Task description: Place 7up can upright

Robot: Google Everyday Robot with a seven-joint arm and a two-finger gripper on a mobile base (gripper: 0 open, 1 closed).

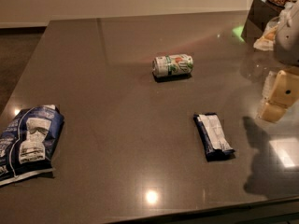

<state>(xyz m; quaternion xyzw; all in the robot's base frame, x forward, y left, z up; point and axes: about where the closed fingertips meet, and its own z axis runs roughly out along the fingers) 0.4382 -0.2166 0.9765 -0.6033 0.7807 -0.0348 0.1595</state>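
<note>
The 7up can (173,65) lies on its side on the dark grey table (117,125), a little behind the middle. It is silver-white with green lettering and a red-orange spot, and its ends point left and right. My gripper (278,99) hangs at the right edge of the view, above the table's right side. It is well to the right of the can and a little nearer the front. It does not touch the can. Its shadow falls on the table in front of it.
A large dark blue snack bag (28,141) lies at the front left edge. A small dark blue packet (213,136) lies right of centre, between the can and the front edge. A dark box with snack items (261,24) stands at the back right corner.
</note>
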